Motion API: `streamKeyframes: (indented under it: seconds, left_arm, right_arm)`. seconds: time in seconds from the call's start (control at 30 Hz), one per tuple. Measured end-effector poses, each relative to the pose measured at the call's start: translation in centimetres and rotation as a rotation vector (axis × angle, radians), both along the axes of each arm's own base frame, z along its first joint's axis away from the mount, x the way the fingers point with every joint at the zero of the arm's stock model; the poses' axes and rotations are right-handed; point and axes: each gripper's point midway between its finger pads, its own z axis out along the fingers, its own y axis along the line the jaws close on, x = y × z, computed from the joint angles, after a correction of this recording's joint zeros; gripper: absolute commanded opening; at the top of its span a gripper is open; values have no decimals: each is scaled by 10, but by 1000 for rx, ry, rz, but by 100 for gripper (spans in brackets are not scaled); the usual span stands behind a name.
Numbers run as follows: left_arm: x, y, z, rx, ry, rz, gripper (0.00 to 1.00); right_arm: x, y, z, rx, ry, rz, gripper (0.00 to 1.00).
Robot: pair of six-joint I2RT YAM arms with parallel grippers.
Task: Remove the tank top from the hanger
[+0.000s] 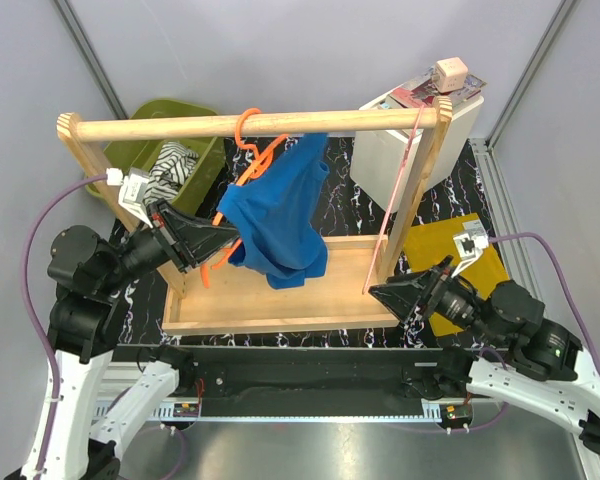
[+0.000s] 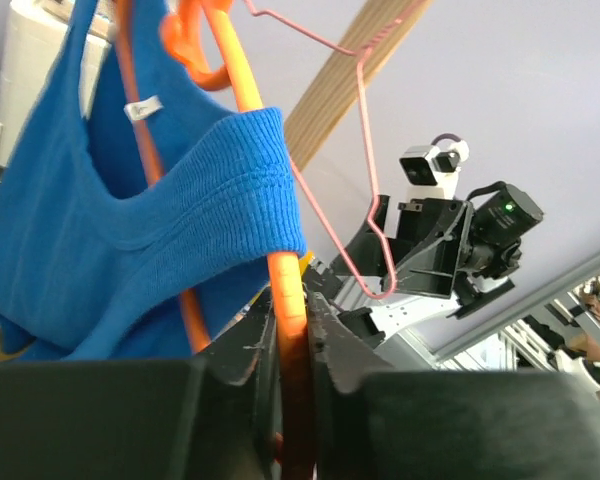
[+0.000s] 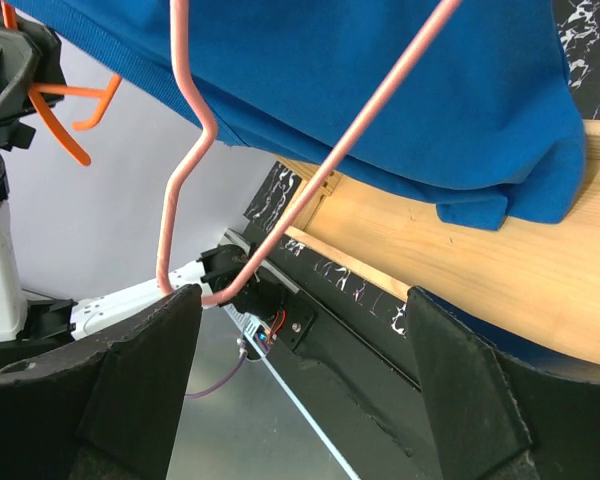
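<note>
Tank top [image 1: 280, 215] is on the orange hanger [image 2: 286, 280], hooked over the top rail [image 1: 160, 127] of the rack [image 1: 280, 300] about mid-span, with the blue cloth bunched and drooping toward 6 o'clock over the base board. Left gripper [image 1: 225, 238] reaches in from 9 o'clock of the top. From its wrist cam the jaws are pinched narrow on the hanger's lower arm, right below where a ribbed strap edge sits on it. Right gripper [image 3: 302, 300] is low at roughly 4 o'clock of the top, by the rack's right post, jaws spread wide and holding nothing. Pink hanger [image 3: 185, 150] dangles right in front of it, can't tell if they touch. Striped garment [image 1: 170, 165] sits in the green bin [image 1: 155, 112] at 10 o'clock
</note>
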Motion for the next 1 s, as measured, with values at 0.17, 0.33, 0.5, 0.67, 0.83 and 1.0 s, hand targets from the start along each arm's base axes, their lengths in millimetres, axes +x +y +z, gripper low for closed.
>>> streamKeyframes:
  seconds: [0.17, 0.33, 0.5, 0.67, 0.83, 1.0]
  left_arm:
    - [-4, -7, 1, -4, 6, -22, 0]
    - [-9, -16, 8, -20, 19, -61, 0]
    - [-16, -24, 19, -41, 14, -102, 0]
    - [-25, -21, 35, -62, -29, -112, 0]
    - [-46, -16, 53, -87, -96, -149, 0]
    - [-60, -17, 52, -83, -109, -207, 0]
  right_arm:
    - [-4, -16, 6, 50, -27, -22, 100]
    - [-7, -36, 11, 113, -57, -64, 100]
    - [-6, -43, 4, 137, -53, -88, 100]
    - [-6, -44, -9, 140, -26, -98, 100]
    - [-6, -47, -27, 145, 15, -110, 100]
    - [-4, -41, -51, 127, 68, -114, 100]
